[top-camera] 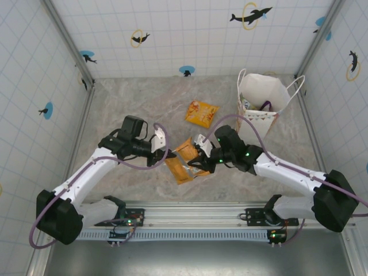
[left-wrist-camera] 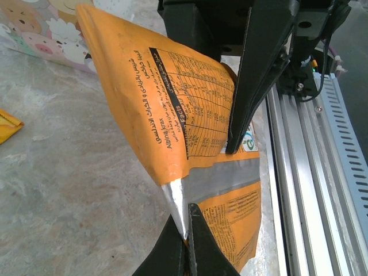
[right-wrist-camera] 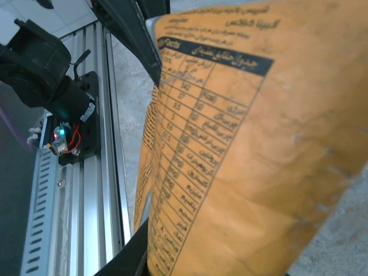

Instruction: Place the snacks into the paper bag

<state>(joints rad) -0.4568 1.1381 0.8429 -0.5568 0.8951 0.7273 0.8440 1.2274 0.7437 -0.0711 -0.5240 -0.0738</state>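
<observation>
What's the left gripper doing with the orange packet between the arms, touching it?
Touching. Left wrist view: the left gripper pinches the orange packet at its silver seam.

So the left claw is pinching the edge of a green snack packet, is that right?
Not quite. The snack packet is orange, not green; the left claw is indeed pinching its edge, as the left wrist view shows.

A grey marbled table (top-camera: 132, 106) spreads across the middle. White tiled walls (top-camera: 190, 40) close it in at nine, twelve and three o'clock, dotted with dolphin stickers (top-camera: 251, 15) in yellow rings and on blue discs. A ribbed aluminium rail (top-camera: 195, 211) runs along the six o'clock edge. Metal corner posts (top-camera: 68, 40) rise toward eleven and one o'clock.
</observation>
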